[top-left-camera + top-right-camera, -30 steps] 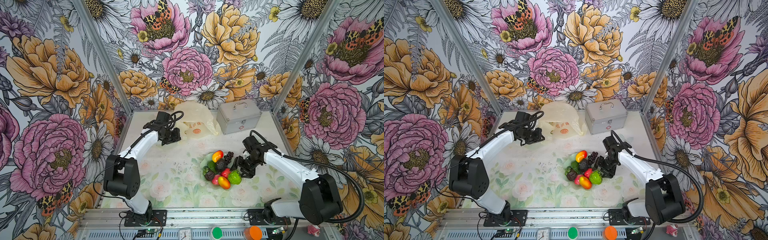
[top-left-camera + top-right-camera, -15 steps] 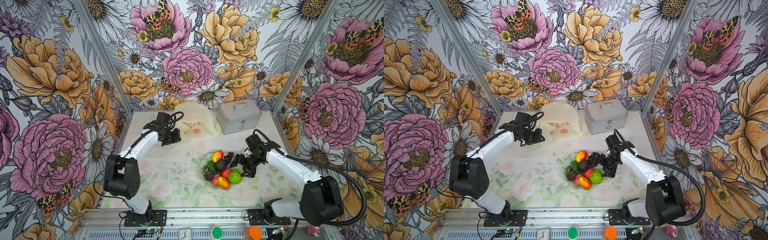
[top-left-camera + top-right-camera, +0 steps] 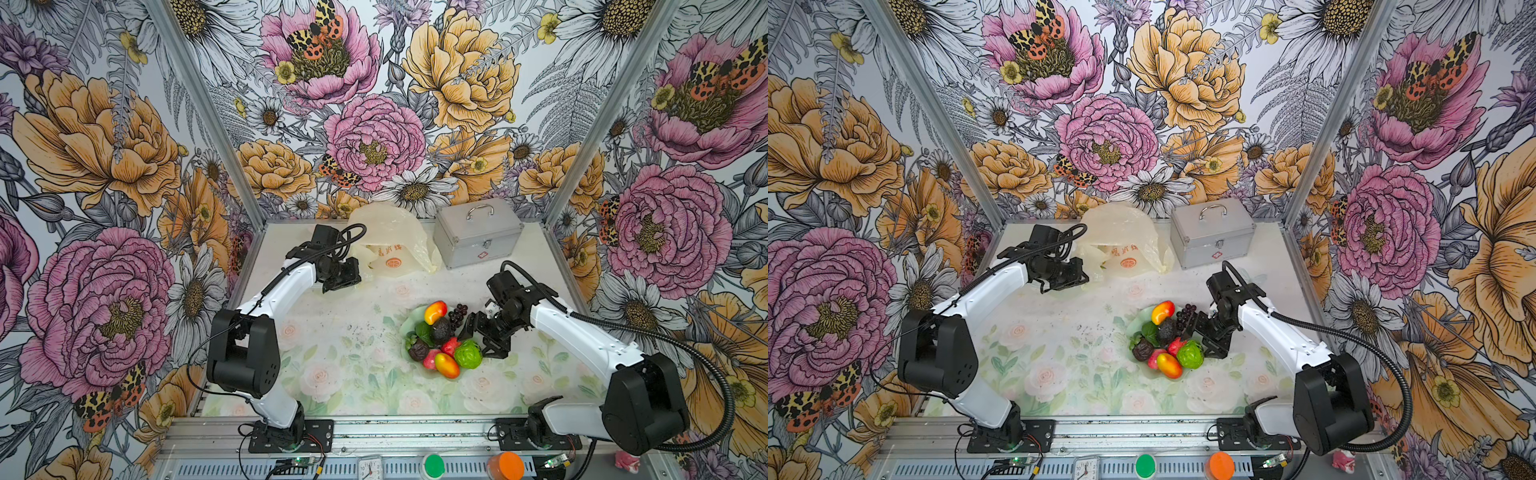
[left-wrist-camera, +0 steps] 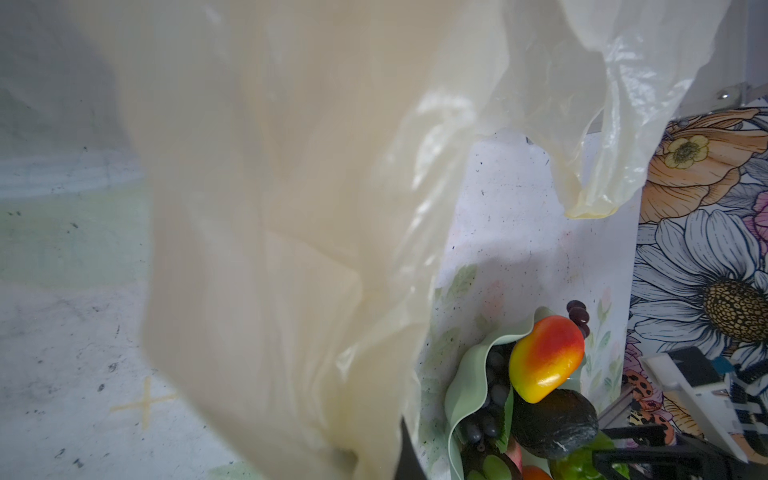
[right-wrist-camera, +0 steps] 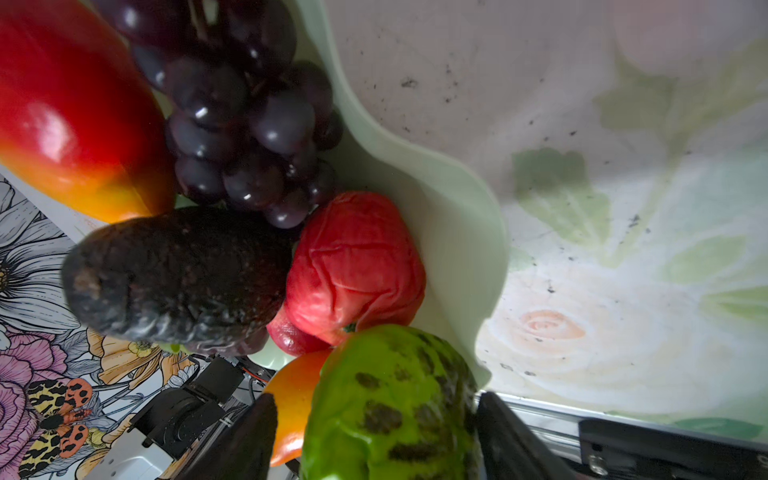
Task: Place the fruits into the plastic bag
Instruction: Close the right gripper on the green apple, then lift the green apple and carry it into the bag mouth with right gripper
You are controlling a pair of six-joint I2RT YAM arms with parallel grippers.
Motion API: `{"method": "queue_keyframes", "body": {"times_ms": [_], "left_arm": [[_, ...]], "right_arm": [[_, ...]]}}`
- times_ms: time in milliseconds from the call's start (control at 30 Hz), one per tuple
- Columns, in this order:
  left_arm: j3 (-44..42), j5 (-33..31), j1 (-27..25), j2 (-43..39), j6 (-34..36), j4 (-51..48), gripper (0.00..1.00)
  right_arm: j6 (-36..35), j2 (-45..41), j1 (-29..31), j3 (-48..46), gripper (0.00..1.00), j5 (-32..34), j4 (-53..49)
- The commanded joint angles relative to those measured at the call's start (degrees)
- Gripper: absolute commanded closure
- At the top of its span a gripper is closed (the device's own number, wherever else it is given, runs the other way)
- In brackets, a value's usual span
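The fruits lie heaped in a pale green dish (image 3: 412, 321): two mangoes (image 3: 435, 311) (image 3: 446, 365), grapes (image 3: 457, 313), a dark avocado (image 3: 440, 330), red apples (image 3: 451, 345), a brown fruit (image 3: 417, 351) and a bumpy green fruit (image 3: 468, 354). My right gripper (image 3: 480, 340) is open at the dish's right side. In the right wrist view its fingers straddle the green fruit (image 5: 390, 407), and the right gripper (image 5: 374, 440) has one finger apart from the fruit and one close beside it. The plastic bag (image 3: 395, 245) sits at the back. My left gripper (image 3: 358, 270) is shut on its near edge, and film (image 4: 291, 208) drapes over that camera.
A silver metal case (image 3: 478, 237) with a handle stands at the back right, next to the bag. Flowered walls close in the left, right and back sides. The flower-printed tabletop (image 3: 340, 365) stretches left of the dish.
My right gripper has shifted slightly at the dish's right side, and its jaws now straddle the green fruit. The left arm and the bag have not moved.
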Motion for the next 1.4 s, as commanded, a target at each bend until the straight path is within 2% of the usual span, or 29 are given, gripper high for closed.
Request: {"method": "queue_keyframes", "body": {"times_ms": [0, 333, 733, 900, 1200, 1367], "left_arm": [[-1.42, 1.02, 0.40, -0.52, -0.07, 1.56, 1.00], [-2.74, 0.62, 0.05, -1.48, -1.10, 2.27, 1.00], [-0.22, 0.61, -2.03, -1.21, -3.08, 2.21, 1.00], [1.16, 1.41, -2.86, -1.53, -4.42, 2.25, 1.00], [2.57, 1.50, -6.49, -2.02, -7.12, 2.17, 1.00], [2.80, 1.24, -8.07, -3.12, -8.45, 2.12, 1.00]], "right_arm": [[-0.23, -0.39, 0.48, -0.21, 0.31, 0.35, -0.47], [-1.31, -1.76, -1.27, 1.07, 0.53, -1.33, -1.31], [-4.08, -2.73, -8.15, 7.27, 0.54, -5.99, -4.05], [1.92, -1.17, -7.48, 12.17, 0.55, -10.91, 2.14], [12.94, 11.68, 0.88, 20.56, 0.54, -14.70, 21.29], [13.71, 23.07, 1.47, 30.54, 0.54, -15.10, 25.66]]}}
